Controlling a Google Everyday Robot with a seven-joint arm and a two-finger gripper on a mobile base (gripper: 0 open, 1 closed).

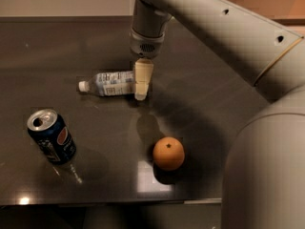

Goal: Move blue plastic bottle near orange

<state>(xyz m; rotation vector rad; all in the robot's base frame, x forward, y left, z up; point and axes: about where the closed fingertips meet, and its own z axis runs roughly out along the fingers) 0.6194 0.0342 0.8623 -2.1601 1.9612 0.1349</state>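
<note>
The blue plastic bottle (113, 84) lies on its side on the dark table (57, 46), white cap pointing left, pale blue-white label facing up. My gripper (142, 86) hangs straight down from the arm and sits at the bottle's right, bottom end, covering that end. The orange (168, 153) rests on the table nearer the front edge, below and a little right of the gripper, well apart from the bottle.
A dark blue Pepsi can (51, 136) stands upright at the front left. My arm's large grey links (238, 42) cover the right side of the view. The table's front edge (95, 202) runs just below the orange and can.
</note>
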